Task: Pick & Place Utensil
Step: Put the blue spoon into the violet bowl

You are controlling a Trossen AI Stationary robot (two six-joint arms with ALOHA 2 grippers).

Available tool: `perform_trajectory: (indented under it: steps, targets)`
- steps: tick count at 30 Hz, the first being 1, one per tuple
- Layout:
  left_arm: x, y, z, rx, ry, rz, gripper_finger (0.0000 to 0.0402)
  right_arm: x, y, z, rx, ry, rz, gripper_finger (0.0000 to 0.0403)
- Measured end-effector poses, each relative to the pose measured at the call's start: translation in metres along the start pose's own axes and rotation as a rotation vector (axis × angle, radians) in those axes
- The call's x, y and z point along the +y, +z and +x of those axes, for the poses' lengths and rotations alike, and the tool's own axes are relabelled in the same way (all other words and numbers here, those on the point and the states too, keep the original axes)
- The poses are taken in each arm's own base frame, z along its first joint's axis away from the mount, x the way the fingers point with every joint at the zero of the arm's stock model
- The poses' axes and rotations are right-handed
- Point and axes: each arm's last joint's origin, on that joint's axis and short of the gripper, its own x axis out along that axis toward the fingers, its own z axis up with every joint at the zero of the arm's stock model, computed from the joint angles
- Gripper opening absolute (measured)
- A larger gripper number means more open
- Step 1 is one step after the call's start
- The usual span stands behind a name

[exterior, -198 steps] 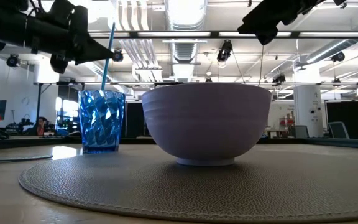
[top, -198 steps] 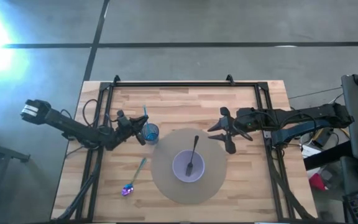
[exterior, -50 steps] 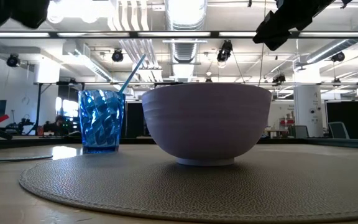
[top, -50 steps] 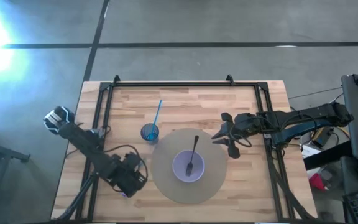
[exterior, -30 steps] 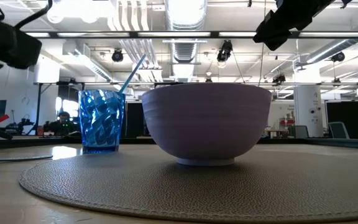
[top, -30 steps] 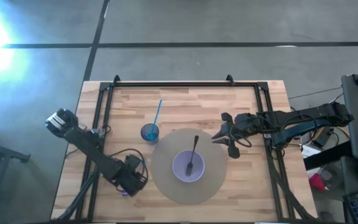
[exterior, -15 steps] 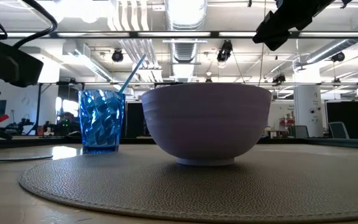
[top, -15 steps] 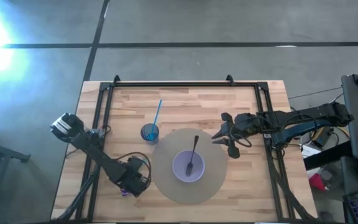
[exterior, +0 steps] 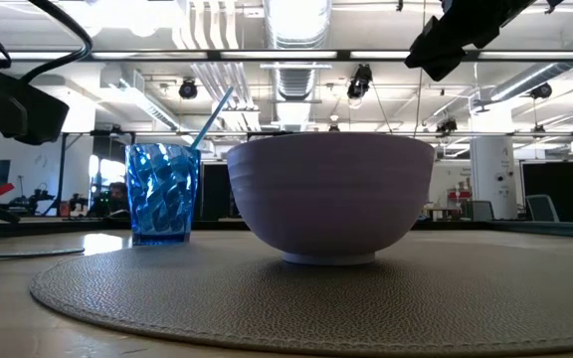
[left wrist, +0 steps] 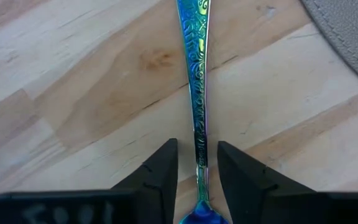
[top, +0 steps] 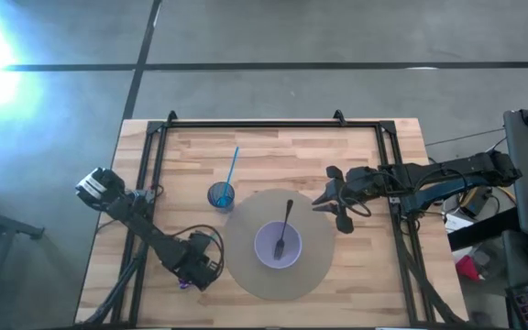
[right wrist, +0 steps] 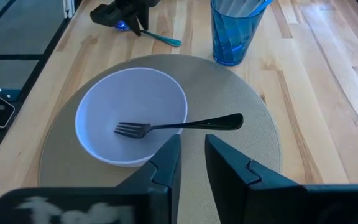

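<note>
Straddling the iridescent spoon (left wrist: 197, 112) near its bowl end, the left hand (left wrist: 195, 163) stood partly open, gripping nothing, at seven o'clock on the surface (top: 273, 151). Closing off-centre could have skidded the thin handle sideways. The right hand (top: 337, 200) waited, narrowly open, empty, at three o'clock.

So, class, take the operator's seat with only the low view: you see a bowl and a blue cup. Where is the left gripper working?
Observer: The left gripper is down over an iridescent spoon lying on bare wood beside the placemat, with its fingers either side of the handle and not closed.
Operator: Is the bowl empty?
Observer: No, a dark fork lies in the bowl, with its handle sticking out over the rim.
Operator: And the right arm?
Observer: The right gripper hovers open by the placemat's edge.
</note>
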Motion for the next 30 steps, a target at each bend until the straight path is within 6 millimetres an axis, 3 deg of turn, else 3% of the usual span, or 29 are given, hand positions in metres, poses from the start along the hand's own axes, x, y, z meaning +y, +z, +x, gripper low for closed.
perform_trajectory:
  steps: [11, 22, 30]
  targets:
    - [0.002, 0.0, 0.001, 0.012, 0.017, 0.041, 0.0011, 0.0, 0.0, 0.0, 0.0, 0.0, 0.0, 0.0086]
    - [0.002, 0.0, -0.003, 0.016, 0.012, 0.082, 0.0003, 0.0, 0.0, 0.0, 0.0, 0.0, 0.0, 0.0069]
    - [0.004, 0.002, -0.016, -0.003, -0.039, 0.092, 0.0002, 0.0, 0.0, 0.0, 0.001, 0.0, -0.001, 0.0069]
